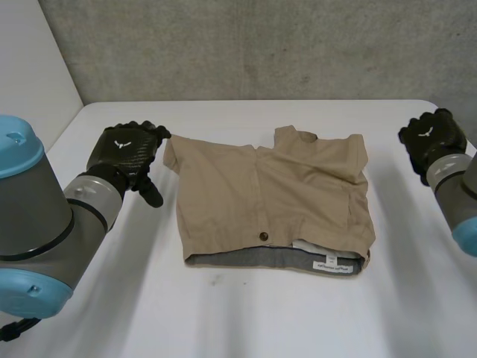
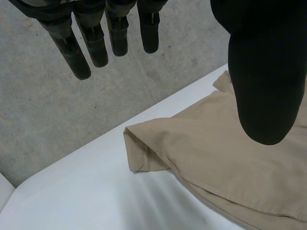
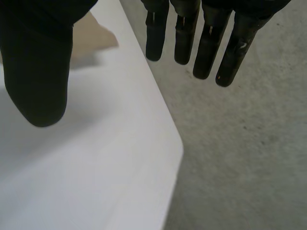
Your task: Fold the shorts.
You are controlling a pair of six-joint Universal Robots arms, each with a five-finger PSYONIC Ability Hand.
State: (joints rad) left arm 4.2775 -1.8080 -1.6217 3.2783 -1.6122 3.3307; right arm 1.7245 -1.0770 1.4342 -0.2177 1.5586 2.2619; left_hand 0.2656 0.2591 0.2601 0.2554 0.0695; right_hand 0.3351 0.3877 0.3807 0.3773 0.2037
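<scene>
Nearest of all, the left arm (image 1: 37,224) is seen to the left of the shorts (image 1: 272,198), and it is ended by the left hand (image 1: 125,153), which is held just beside their far left corner. Its fingers (image 2: 96,43) are stretched out straight and set apart from the thumb (image 2: 266,86), and nothing is gripped by them. The khaki shorts are laid flat on the middle of the white surface (image 1: 223,321). Their grey-lined waistband (image 1: 238,259) is turned towards the camera, with a dark button (image 1: 262,236) just above it and a white label (image 1: 333,265) at its right end. The far left corner is creased under a little. The right hand (image 1: 432,138) is held off the shorts' far right corner, clear of the cloth. Its fingers (image 3: 206,48) are likewise kept straight, and nothing is held in them. A grey concrete wall (image 1: 261,45) is seen beyond the shorts.
</scene>
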